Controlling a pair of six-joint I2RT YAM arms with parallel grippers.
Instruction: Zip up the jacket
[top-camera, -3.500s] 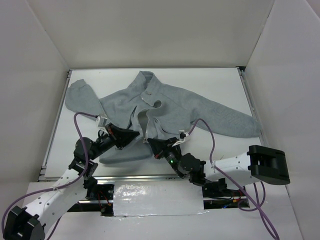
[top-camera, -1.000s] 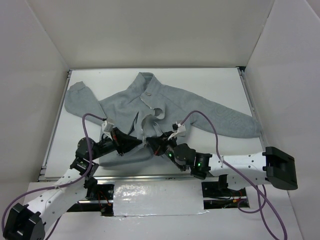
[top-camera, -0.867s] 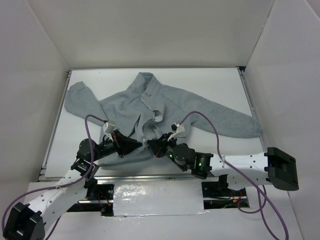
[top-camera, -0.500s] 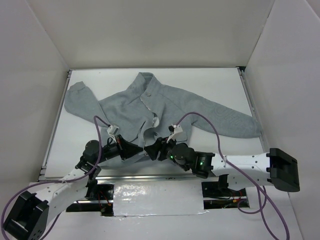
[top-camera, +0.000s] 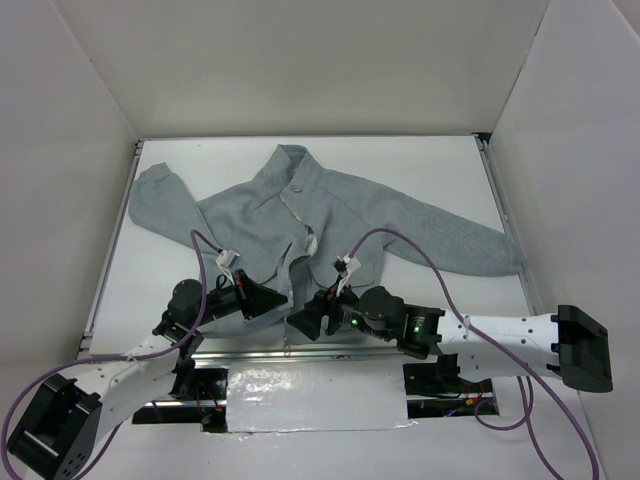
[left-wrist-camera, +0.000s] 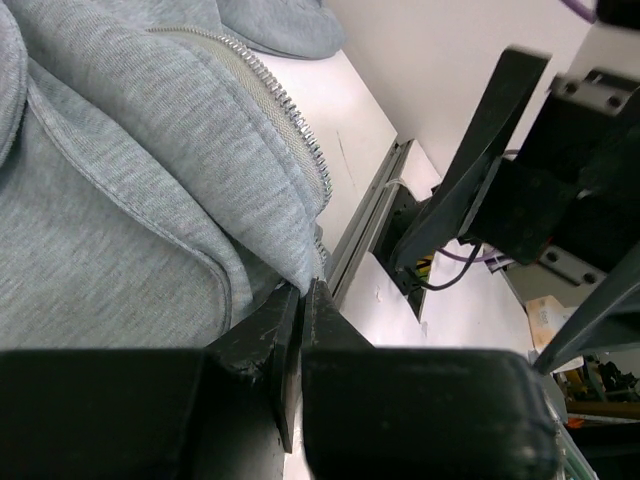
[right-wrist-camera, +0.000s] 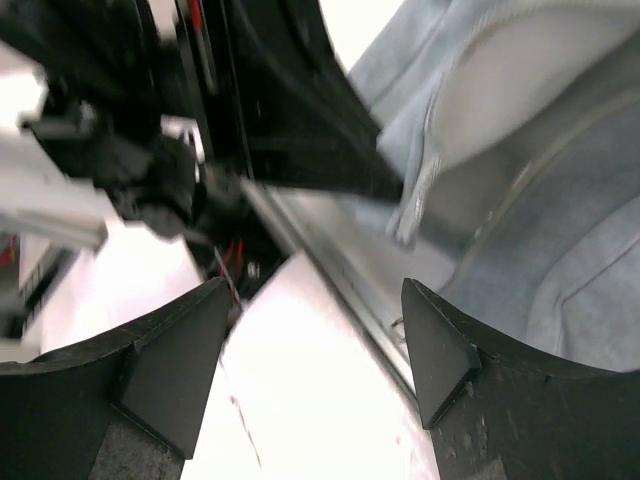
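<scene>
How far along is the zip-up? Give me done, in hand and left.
Done: nothing zipped; the jacket front lies parted, its zipper teeth unjoined. In hand: the left claw is shut on the hem corner below those teeth; the right claw is open, holding nothing, by the near edge of the table. Left: join both zipper halves and run the zip to the collar.

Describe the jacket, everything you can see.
The jacket is light-grey fleece, lying front-up on the white table, collar away from the arms, sleeves spread. Its pale zipper is undone at the lower front. The left gripper pinches the near hem; the right gripper is open near that hem.
</scene>
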